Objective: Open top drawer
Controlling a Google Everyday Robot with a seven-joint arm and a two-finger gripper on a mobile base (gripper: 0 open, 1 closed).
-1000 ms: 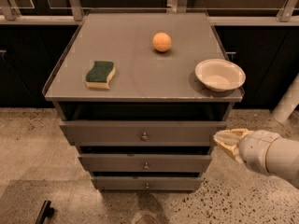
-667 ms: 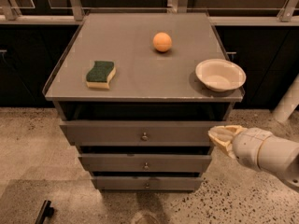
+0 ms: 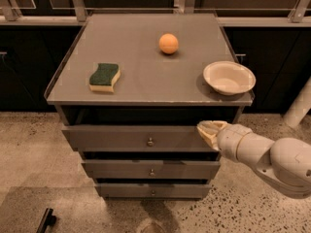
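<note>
The top drawer (image 3: pixel 112 138) is the widest of three grey-brown fronts under the cabinet top, with a small round metal knob (image 3: pixel 150 141) at its centre. A dark gap shows above it. My gripper (image 3: pixel 208 132) comes in from the right on a white arm (image 3: pixel 272 157). Its pale tip lies against the right end of the top drawer front, well to the right of the knob.
On the cabinet top (image 3: pixel 146 76) lie a green and yellow sponge (image 3: pixel 104 76), an orange ball (image 3: pixel 168 43) and a white bowl (image 3: pixel 229 77). Two narrower drawers (image 3: pixel 121 169) sit below. The speckled floor (image 3: pixel 29 154) surrounds the cabinet. A white post (image 3: pixel 299 106) stands at the right.
My gripper and arm have moved left, from beside the cabinet's right edge onto the right end of the top drawer front. The drawers have not moved.
</note>
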